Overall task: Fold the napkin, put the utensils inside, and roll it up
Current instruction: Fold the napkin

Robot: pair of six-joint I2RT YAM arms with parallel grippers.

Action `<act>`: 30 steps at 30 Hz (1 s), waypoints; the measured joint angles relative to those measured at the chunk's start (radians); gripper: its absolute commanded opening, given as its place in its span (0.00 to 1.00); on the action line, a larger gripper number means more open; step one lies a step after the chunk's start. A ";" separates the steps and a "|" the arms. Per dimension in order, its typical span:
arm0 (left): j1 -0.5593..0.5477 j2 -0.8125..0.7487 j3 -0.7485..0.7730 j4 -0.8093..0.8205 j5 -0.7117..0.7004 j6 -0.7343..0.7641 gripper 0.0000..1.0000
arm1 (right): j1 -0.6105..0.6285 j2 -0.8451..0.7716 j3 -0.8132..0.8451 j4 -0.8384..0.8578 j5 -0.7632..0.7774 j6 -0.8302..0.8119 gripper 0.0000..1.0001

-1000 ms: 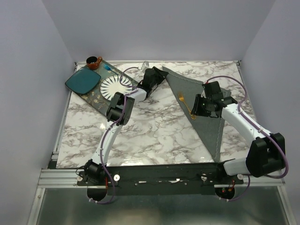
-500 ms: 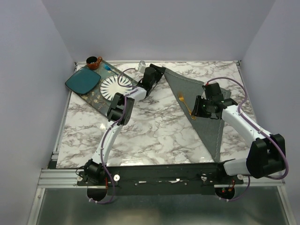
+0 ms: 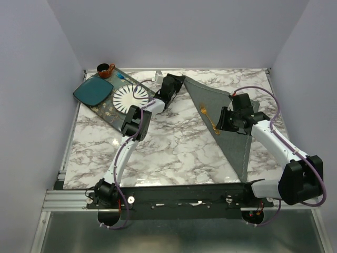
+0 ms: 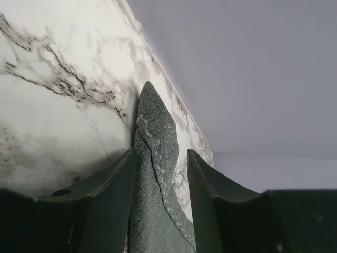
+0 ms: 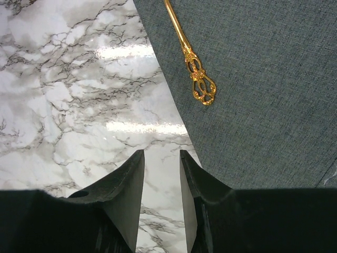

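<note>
Left gripper (image 4: 161, 156), part-open, straddles the napkin (image 4: 152, 121) corner without pinching. Right gripper (image 5: 161, 155), slightly open, empty, hovers near the fork (image 5: 195, 69).

Utensil (image 3: 210, 119) on napkin (image 3: 238, 150) left edge; napkin right of plate (image 3: 124, 97).

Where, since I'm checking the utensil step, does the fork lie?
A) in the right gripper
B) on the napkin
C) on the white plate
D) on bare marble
B: the fork lies flat on the napkin near its edge, apart from the open right gripper, which holds nothing.
</note>
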 measured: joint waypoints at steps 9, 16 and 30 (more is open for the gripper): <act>0.000 0.006 -0.002 0.008 0.002 -0.028 0.45 | -0.005 -0.010 0.000 0.003 -0.008 -0.007 0.41; 0.000 0.014 -0.002 0.014 0.008 -0.035 0.31 | -0.006 -0.022 0.000 0.012 -0.021 -0.007 0.41; 0.000 0.044 0.021 0.041 0.018 -0.040 0.00 | -0.013 -0.027 0.000 0.015 -0.027 -0.022 0.41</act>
